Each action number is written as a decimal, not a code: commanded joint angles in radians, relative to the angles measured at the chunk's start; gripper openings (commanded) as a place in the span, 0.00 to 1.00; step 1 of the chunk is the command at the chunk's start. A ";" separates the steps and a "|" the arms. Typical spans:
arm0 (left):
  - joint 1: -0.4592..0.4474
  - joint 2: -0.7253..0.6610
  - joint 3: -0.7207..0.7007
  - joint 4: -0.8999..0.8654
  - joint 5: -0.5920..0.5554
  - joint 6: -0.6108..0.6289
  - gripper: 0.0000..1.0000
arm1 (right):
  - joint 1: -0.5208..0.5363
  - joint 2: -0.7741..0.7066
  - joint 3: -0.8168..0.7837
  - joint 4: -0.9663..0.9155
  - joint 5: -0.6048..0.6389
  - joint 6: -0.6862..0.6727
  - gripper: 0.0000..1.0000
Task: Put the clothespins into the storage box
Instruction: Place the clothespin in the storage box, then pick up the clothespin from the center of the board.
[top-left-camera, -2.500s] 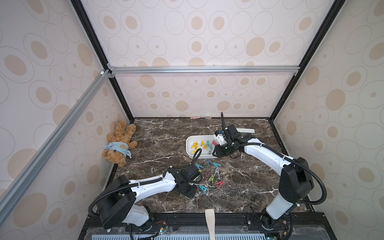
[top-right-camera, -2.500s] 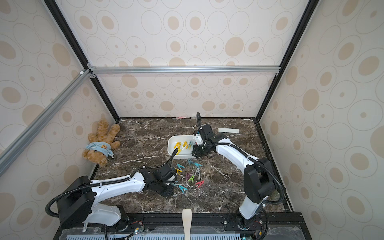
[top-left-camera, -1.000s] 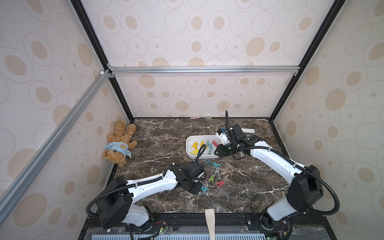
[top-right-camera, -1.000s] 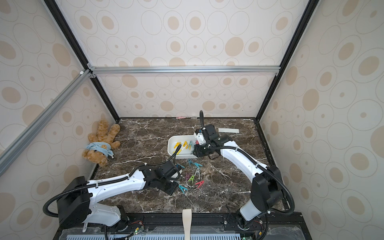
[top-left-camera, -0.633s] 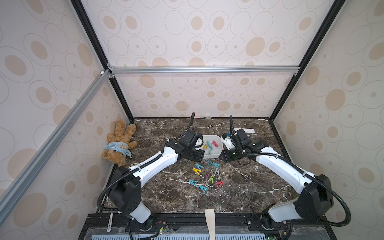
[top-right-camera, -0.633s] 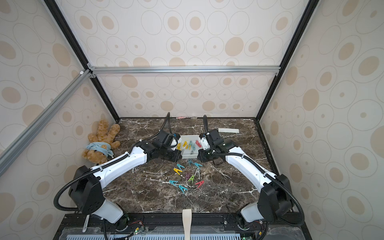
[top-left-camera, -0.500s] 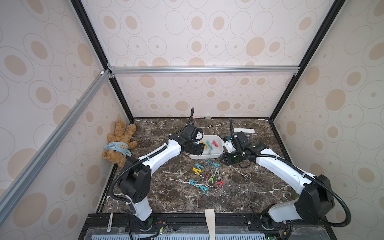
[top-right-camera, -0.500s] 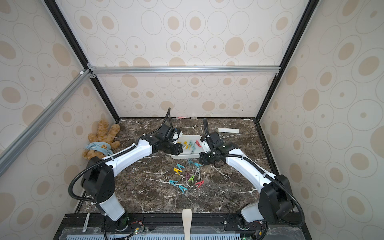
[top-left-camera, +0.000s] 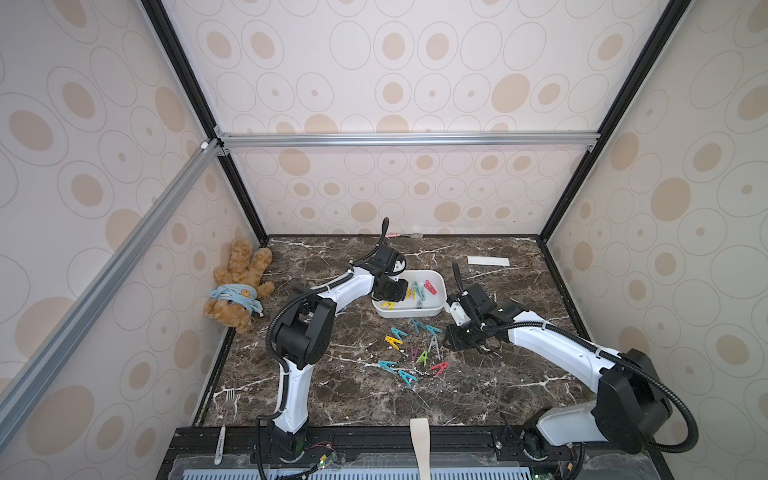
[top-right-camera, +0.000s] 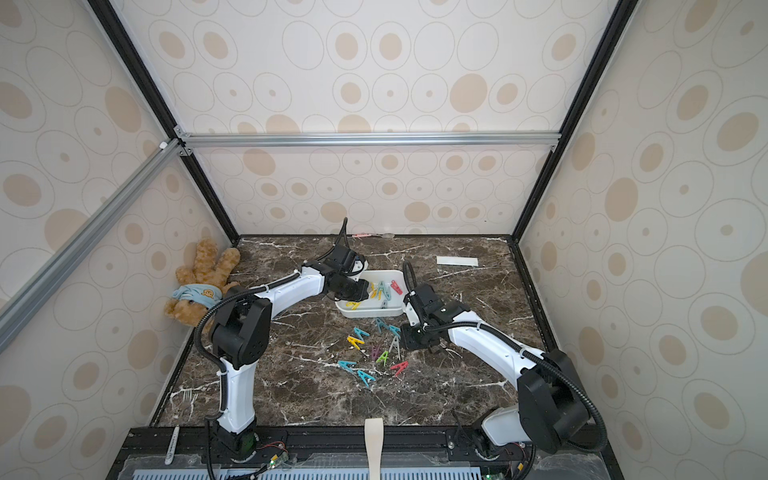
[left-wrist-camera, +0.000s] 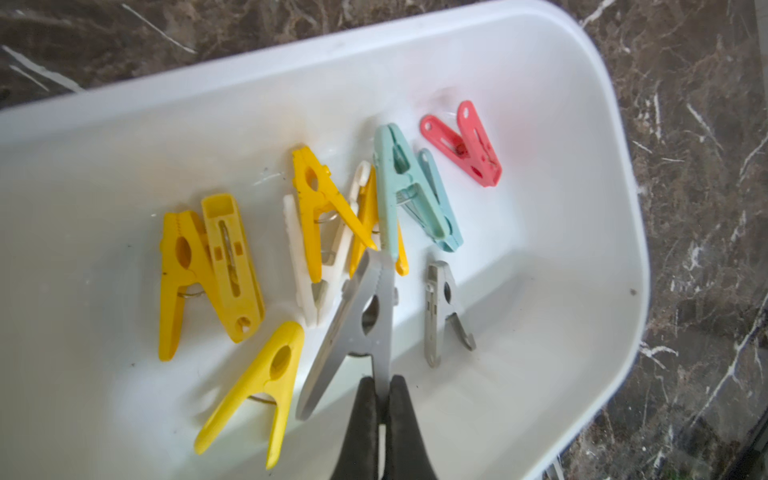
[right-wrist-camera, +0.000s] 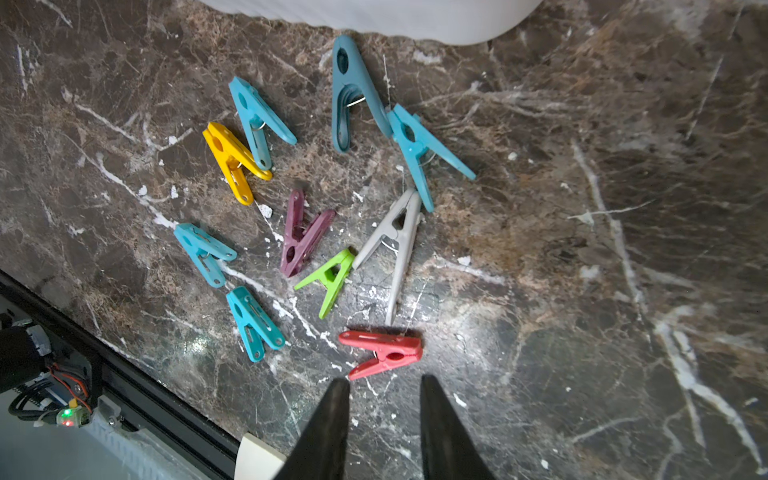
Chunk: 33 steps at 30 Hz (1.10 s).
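While the left arm is on the drop step, the right arm is lining up a pick.

Ten loose clothespins (right-wrist-camera: 330, 278) lie mid-bench, between the front edge and the storage box (top-left-camera: 436, 309). The right arm reaches in low from the front right corner with its wrist pitched down. The right gripper (right-wrist-camera: 380, 386) hovers over the marble bench (right-wrist-camera: 582, 291) at the pile's right side, jaws partly apart and holding nothing. A red clothespin (right-wrist-camera: 384, 351) sits just off its fingertips (likely the target, my guess). Next there: descend, straddle the red pin, close. A pale grey clothespin (right-wrist-camera: 399, 245) lies just beside it, so keep the approach narrow.

The box sits past the pile, toward the far edge, with roughly nine pins already inside. The left arm's upper link stands upright at the front left and its forearm stretches far-ward, wrist bent down over the box's left end. The left gripper (left-wrist-camera: 383, 384) is clamped tight on one leg of a grey clothespin (left-wrist-camera: 361, 328) over the box interior. I can't tell if that pin touches the pins below. Next there: open the jaws, let it drop, lift clear.
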 joint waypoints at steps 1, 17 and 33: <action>0.025 0.025 0.054 0.021 -0.005 0.003 0.05 | 0.014 0.035 -0.002 0.034 0.016 0.022 0.33; 0.034 -0.020 0.094 -0.005 -0.010 0.023 0.32 | 0.045 0.096 0.023 0.032 0.051 0.009 0.34; 0.032 -0.462 -0.339 0.138 -0.060 -0.054 0.38 | 0.156 0.158 0.039 -0.006 0.204 0.059 0.35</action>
